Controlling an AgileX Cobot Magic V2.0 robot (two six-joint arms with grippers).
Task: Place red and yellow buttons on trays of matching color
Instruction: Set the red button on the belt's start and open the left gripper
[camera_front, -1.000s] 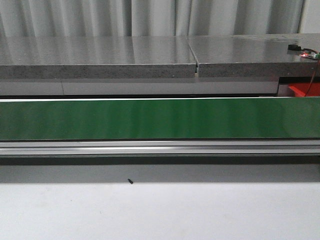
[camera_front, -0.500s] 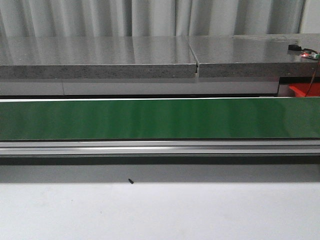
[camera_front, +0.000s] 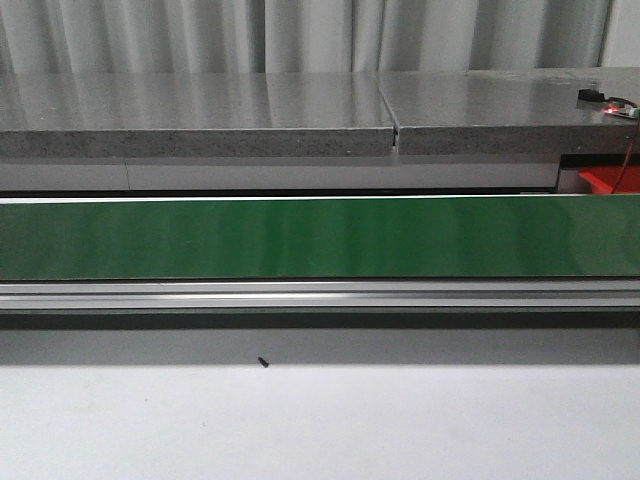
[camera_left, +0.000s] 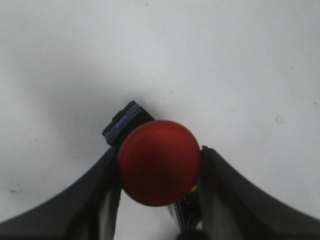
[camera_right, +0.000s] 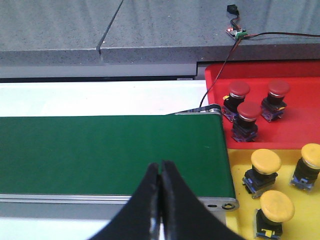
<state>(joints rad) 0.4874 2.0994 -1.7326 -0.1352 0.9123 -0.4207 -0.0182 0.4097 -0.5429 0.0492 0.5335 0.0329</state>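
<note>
In the left wrist view, my left gripper (camera_left: 159, 165) is shut on a red button (camera_left: 159, 161) with a dark base, held over a plain white surface. In the right wrist view, my right gripper (camera_right: 160, 167) is shut and holds nothing, above the green conveyor belt (camera_right: 100, 152). Beyond the belt's end lies the red tray (camera_right: 295, 125) with three red buttons (camera_right: 239, 92) on it. Beside it, the yellow tray (camera_right: 240, 192) carries three yellow buttons (camera_right: 265, 162). Neither gripper appears in the front view.
The green belt (camera_front: 300, 238) crosses the front view with an aluminium rail (camera_front: 300, 295) along its near side. A grey stone counter (camera_front: 200, 110) runs behind it. A small circuit board (camera_right: 236, 31) with a wire lies on the counter. A corner of the red tray (camera_front: 600, 180) shows at far right.
</note>
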